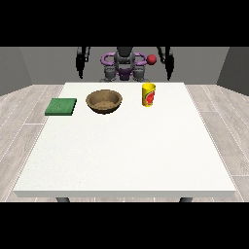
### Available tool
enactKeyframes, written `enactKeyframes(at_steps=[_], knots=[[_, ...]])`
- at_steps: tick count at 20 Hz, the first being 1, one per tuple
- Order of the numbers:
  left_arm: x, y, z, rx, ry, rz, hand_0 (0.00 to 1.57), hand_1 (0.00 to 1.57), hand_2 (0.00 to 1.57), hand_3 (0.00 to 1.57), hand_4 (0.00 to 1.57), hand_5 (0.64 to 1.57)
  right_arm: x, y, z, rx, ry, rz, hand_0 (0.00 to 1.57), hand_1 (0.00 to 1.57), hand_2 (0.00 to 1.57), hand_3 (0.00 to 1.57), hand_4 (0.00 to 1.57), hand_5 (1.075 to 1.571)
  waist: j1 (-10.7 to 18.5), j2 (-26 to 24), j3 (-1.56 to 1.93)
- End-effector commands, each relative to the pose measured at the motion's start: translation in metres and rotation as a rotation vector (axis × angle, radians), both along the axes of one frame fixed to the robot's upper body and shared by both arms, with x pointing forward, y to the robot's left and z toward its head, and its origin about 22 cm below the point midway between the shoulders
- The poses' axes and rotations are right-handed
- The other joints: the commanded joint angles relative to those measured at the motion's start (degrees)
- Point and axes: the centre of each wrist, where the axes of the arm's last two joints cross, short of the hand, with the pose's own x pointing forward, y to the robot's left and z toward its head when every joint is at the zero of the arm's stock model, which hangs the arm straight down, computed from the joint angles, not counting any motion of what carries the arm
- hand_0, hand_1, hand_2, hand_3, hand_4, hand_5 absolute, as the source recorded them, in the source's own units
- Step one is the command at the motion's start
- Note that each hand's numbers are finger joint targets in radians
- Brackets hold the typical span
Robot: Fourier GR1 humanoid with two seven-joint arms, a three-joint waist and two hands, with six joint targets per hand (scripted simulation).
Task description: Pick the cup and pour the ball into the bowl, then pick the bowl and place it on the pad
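Note:
A yellow cup (149,94) with a red label stands upright on the white table (126,151), towards its far side and right of centre. A small red ball (152,59) shows above the cup, level with the robot's shoulder, and touches nothing. Left of the cup sits a brown bowl (104,101), and nothing shows inside it. A flat green pad (61,106) lies further left, near the table's left edge. The hand at the view's left (80,72) and the hand at the view's right (169,73) hang straight down behind the table's far edge, open, far from all objects.
The robot's torso (124,65) stands behind the middle of the far edge. Wooden floor surrounds the table. The cup, bowl and pad form a row along the far side, and bare white tabletop stretches from them to the near edge.

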Motion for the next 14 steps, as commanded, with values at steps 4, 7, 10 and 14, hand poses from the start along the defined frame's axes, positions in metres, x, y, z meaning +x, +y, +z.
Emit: enactKeyframes(at_steps=[4,7,10,14], knots=[[0.004,0.007,0.03,0.03,-0.041,-0.001,0.0,0.0,0.0,0.0,0.0,1.562,0.004,-0.004,0.029,-0.014,-0.04,0.008,0.0,0.0,0.0,0.0,0.58,1.57,0.29,-13.96,0.73],[-0.017,-0.015,0.014,-0.204,0.091,0.014,0.0,0.0,0.0,0.0,0.0,1.562,-0.024,0.011,0.011,0.208,0.095,-0.026,0.0,0.0,0.0,0.0,0.58,1.57,-1.87,-24.52,0.79],[-0.039,-0.021,0.014,-0.243,0.207,0.034,0.0,0.0,0.0,0.0,0.0,1.561,-0.045,0.0,0.004,0.26,0.221,-0.07,0.0,0.0,0.0,0.0,0.52,1.57,-0.63,-28.92,0.8],[-0.051,-0.025,0.033,-0.203,0.191,0.098,0.0,0.0,0.0,0.0,0.0,1.551,-0.061,-0.002,0.038,0.292,0.205,-0.051,0.0,0.0,0.0,0.0,0.53,1.569,-2.69,-27.61,0.78]])
